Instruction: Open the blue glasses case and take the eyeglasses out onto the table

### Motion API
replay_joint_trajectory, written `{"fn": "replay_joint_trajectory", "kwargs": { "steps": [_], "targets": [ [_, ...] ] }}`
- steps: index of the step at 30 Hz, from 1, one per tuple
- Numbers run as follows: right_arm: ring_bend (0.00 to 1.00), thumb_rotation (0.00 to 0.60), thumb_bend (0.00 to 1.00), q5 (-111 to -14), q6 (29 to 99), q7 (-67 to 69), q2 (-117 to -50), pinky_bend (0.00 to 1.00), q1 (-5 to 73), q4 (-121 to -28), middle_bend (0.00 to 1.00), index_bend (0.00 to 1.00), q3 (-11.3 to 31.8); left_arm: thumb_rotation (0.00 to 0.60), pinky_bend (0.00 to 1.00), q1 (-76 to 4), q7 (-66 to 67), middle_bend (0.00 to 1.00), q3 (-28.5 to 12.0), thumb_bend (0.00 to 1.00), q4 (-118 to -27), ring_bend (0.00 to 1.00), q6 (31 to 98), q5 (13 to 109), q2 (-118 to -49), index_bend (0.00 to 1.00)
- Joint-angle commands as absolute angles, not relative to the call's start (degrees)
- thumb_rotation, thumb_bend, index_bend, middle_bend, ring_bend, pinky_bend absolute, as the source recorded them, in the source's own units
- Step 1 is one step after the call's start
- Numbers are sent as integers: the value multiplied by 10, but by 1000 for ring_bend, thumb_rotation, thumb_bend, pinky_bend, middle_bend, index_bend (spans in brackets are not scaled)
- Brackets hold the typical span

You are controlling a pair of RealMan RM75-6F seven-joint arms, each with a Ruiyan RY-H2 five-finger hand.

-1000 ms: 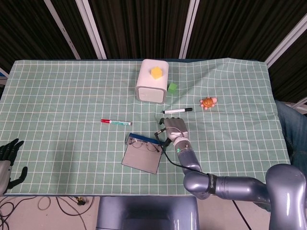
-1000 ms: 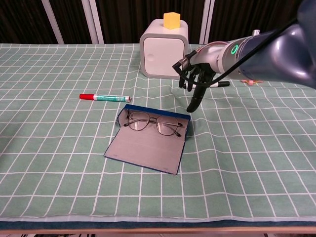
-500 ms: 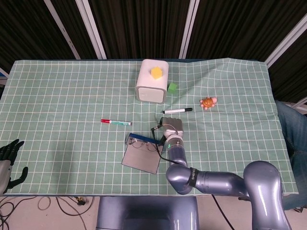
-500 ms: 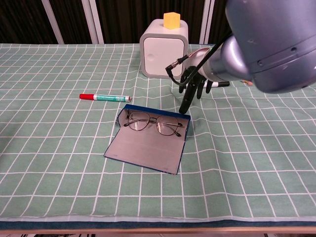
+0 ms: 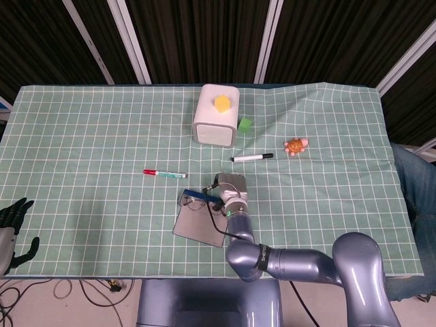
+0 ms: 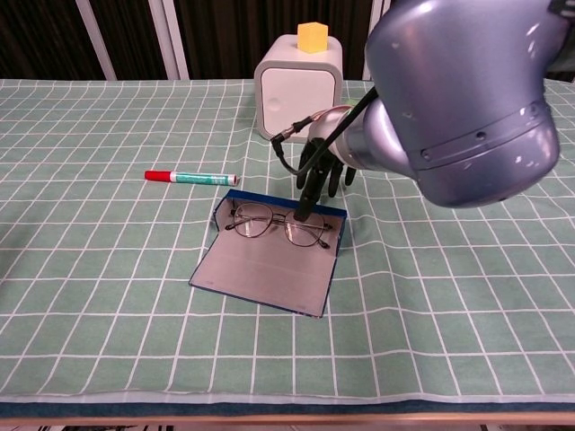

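1. The right hand (image 6: 316, 172) has slid leftward since a second ago: then it hung off the right end of the case, now it is over the case's back edge, fingers pointing down.
2. One dark fingertip (image 6: 302, 212) comes down at the upper rim of the eyeglasses' right-hand lens; whether it actually touches the frame I cannot tell. The fingers are apart and nothing is held in them.
3. The eyeglasses lie folded shut along the upper part of the blue glasses case (image 6: 266, 267), which sits flat and wide open on the green checked tablecloth (image 6: 449, 287), its grey lining facing up.
4. The left hand (image 5: 12, 225) hovers at the table's near left corner, well apart from the case, fingers spread, holding nothing.
5. Further out: a red-capped marker (image 6: 190, 178) to the left of the case, a white box (image 6: 297, 90) with a yellow block (image 6: 312, 36) on top behind the hand, a black marker (image 5: 252, 157), a green cube (image 5: 244, 124) and a small orange toy (image 5: 296, 146).
6. No writing is legible anywhere.
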State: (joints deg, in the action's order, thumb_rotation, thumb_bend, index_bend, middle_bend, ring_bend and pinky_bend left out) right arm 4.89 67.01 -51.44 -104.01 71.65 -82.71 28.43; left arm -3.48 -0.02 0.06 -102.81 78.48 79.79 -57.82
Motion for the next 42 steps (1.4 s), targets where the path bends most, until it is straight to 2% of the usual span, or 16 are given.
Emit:
{"fn": "replay_joint_trajectory", "kwargs": {
  "steps": [1, 9, 42],
  "targets": [
    [394, 600, 212, 43, 667, -511, -1047, 237, 717, -821, 451, 394, 288, 600, 0, -35, 0, 0, 0, 453, -1028, 0, 785, 797, -578, 18],
    [399, 600, 213, 38, 669, -516, -1062, 237, 720, -810, 466, 416, 295, 600, 0, -36, 0, 0, 0, 453, -1029, 0, 783, 794, -578, 18],
    [427, 600, 349, 0, 651, -501, -1111, 249, 719, -759, 528, 486, 322, 600, 0, -36, 1, 0, -2, 453, -1033, 0, 781, 785, -576, 18]
  ]
}}
